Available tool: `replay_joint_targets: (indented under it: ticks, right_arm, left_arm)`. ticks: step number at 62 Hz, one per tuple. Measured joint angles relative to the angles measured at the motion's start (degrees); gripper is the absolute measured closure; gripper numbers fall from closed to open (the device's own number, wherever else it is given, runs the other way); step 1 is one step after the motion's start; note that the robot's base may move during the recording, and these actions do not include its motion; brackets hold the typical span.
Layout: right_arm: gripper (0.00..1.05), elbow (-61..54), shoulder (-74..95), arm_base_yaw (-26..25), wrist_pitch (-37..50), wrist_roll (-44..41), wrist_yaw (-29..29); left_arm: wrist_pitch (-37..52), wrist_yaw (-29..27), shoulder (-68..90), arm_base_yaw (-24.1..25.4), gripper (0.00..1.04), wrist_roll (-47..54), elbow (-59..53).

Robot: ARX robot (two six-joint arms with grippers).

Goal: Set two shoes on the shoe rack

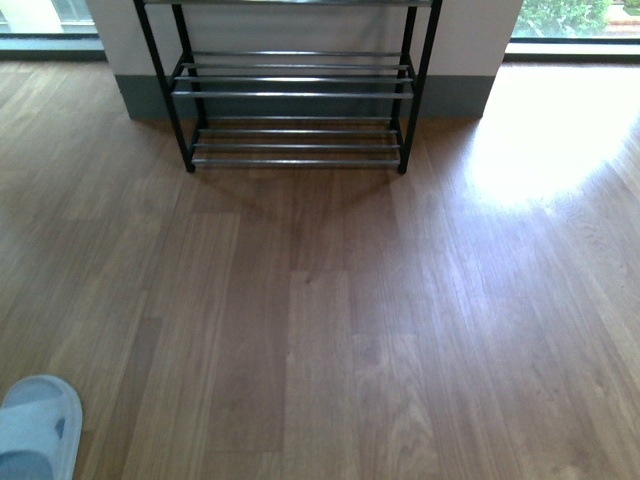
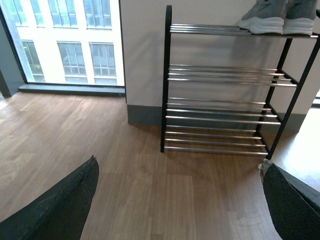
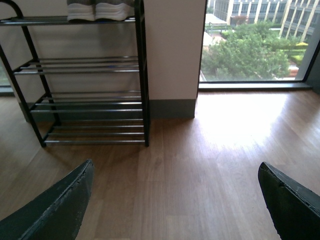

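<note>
Grey sneakers (image 2: 277, 15) on top tier of shoe rack (image 2: 220, 75), apparently lengthwise front-to-back; pale-blue slide sandal (image 1: 35, 425) on floor, toe rackward; left gripper (image 2: 177, 165) and right gripper (image 3: 176, 165) fingers spread.

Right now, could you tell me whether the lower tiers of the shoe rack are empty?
Empty: the shoe rack shows bare lower bars; only its top tier holds grey sneakers.

I see the wooden floor (image 1: 330, 330) carrying the shoe rack (image 1: 295, 95) at top centre of the front frame and a pale-blue sandal (image 1: 35, 430) at lower left, with grey sneakers (image 2: 265, 17) on the rack's top shelf.
</note>
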Motion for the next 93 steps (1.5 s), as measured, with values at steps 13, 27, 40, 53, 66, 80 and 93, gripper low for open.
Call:
replay_joint_targets:
  ticks: [13, 27, 40, 53, 66, 80, 93]
  right_arm:
    - [0.09, 0.00, 0.00, 0.00, 0.00, 0.00, -0.17]
    - [0.09, 0.00, -0.02, 0.00, 0.00, 0.00, -0.13]
    - [0.09, 0.00, 0.00, 0.00, 0.00, 0.00, -0.17]
    - [0.09, 0.00, -0.04, 0.00, -0.02, 0.00, -0.17]
    - [0.09, 0.00, -0.07, 0.00, -0.02, 0.02, -0.17]
    - [0.09, 0.00, -0.13, 0.00, 0.00, 0.00, 0.00]
    - [0.09, 0.00, -0.02, -0.04, -0.07, -0.02, -0.37]
  left_arm:
    - [0.02, -0.04, 0.00, 0.00, 0.09, 0.00, 0.00]
    - [0.02, -0.02, 0.00, 0.00, 0.09, 0.00, 0.00]
    - [0.00, -0.09, 0.00, 0.00, 0.09, -0.02, 0.00]
    - [0.00, -0.04, 0.00, 0.00, 0.09, 0.00, 0.00]
    - [0.00, -0.04, 0.00, 0.00, 0.09, -0.02, 0.00]
    - [0.02, -0.02, 0.00, 0.00, 0.09, 0.00, 0.00]
    - [0.00, -0.33, 0.00, 0.02, 0.09, 0.00, 0.00]
